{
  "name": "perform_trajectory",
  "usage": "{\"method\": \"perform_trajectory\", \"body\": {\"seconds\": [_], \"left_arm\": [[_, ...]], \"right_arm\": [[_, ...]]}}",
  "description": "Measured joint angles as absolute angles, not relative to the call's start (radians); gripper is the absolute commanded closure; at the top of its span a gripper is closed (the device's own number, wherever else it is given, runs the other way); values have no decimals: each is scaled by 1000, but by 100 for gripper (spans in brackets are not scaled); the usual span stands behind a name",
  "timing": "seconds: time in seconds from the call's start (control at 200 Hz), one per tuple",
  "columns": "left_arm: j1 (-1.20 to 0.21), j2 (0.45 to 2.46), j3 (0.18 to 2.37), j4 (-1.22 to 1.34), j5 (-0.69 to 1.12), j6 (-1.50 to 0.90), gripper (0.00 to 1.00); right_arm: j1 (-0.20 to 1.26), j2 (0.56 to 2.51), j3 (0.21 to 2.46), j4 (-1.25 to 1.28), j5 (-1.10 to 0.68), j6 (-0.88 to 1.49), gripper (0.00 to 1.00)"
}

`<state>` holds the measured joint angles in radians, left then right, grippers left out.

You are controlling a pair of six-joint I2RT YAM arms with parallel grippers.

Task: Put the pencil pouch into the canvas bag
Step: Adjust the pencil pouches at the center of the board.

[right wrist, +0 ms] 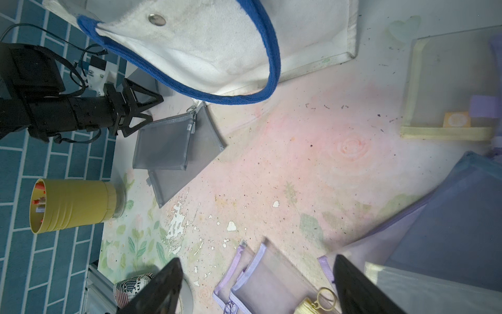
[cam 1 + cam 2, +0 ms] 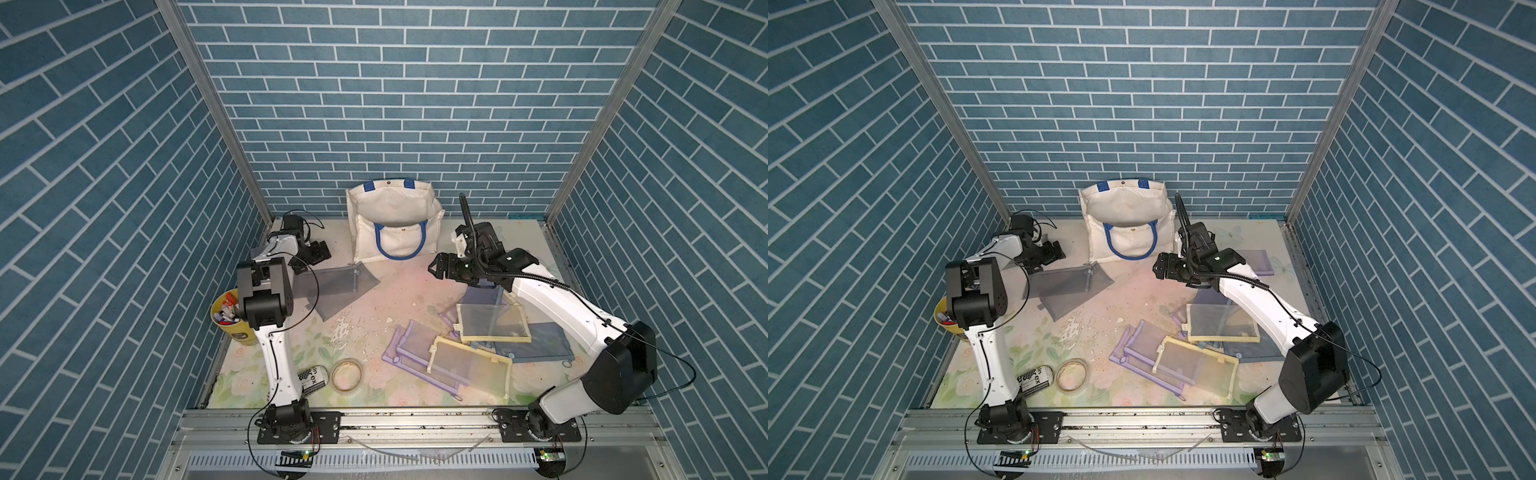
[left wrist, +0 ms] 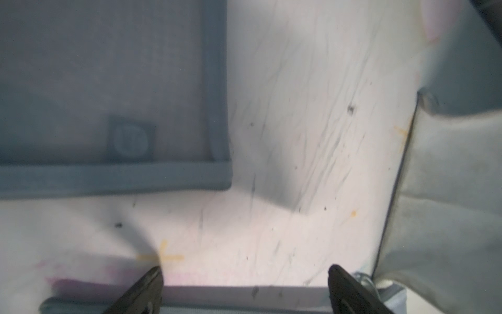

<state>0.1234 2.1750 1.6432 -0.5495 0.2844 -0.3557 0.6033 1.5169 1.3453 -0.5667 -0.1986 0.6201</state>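
A: Start at the left. What's by the yellow cup?
B: The left claw, low over the desk, its fingers spread wide with nothing between them. Its wrist view shows a bound corner of the pencil pouch just ahead.
A: So the pouch isn't picked up?
B: No. It lies flat, grey mesh, partly on top of a second grey pouch, just in front of the left corner of the canvas bag.
A: How would you take it?
B: I'd pinch the bound edge or the zip end, not the mesh middle, since flat cloth gives little to bite. Take the top one only, or the one beneath may drag along.
A: And the bag?
B: It stands at the back, mouth open upward, with a blue handle drooping across its front. Lift the pouch clear of the rim, then let go inside.
A: The right claw?
B: Spread apart too, empty, hanging near the bag's right side. It could steady the rim. The pile of pouches further right is best left alone
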Motion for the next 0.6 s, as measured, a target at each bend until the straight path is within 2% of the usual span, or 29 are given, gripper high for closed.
{"method": "perform_trajectory", "body": {"seconds": [0.285, 0.6], "left_arm": [[36, 1955, 1309, -453, 325, -433, 5], [-129, 1777, 1059, -360, 384, -551, 6]], "right_arm": [[603, 1537, 1338, -529, -240, 632, 13], [604, 1710, 1322, -468, -366, 722, 13]]}}
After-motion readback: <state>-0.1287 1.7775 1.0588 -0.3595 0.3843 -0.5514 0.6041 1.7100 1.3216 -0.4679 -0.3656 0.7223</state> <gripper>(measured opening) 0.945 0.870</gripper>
